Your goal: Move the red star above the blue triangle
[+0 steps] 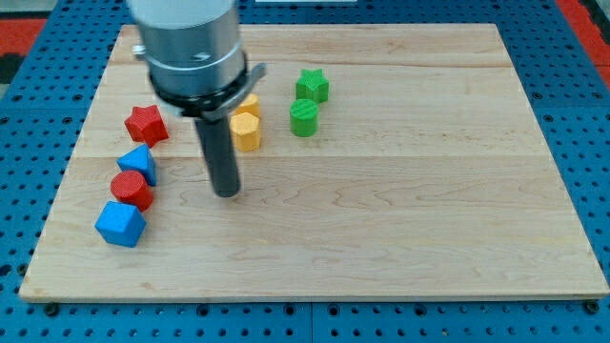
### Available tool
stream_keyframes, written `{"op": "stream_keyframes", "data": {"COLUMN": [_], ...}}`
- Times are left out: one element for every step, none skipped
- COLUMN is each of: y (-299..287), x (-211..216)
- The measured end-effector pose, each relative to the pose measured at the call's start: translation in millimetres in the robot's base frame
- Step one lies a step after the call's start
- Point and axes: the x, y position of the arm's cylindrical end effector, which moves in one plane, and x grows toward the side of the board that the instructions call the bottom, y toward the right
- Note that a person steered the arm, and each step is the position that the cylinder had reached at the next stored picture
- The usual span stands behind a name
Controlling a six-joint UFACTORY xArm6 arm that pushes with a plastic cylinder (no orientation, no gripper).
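Observation:
The red star (146,124) lies near the board's left side, just above and touching or nearly touching the blue triangle (138,163). My tip (226,193) rests on the board to the right of the blue triangle and below-right of the red star, apart from both.
A red round block (132,189) and a blue cube (120,224) sit below the blue triangle. Two yellow blocks (246,130) stand right beside the rod. A green star (312,86) and a green round block (304,117) lie further right. The wooden board (400,219) sits on a blue pegboard.

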Motion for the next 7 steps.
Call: {"op": "stream_keyframes", "data": {"y": [-49.8,-101.1,-117.1,-117.1,-116.8,-93.3,-90.0], "x": [-0.1,-3.6,-8.1,-8.9,-11.1,-13.4,-40.0]}}
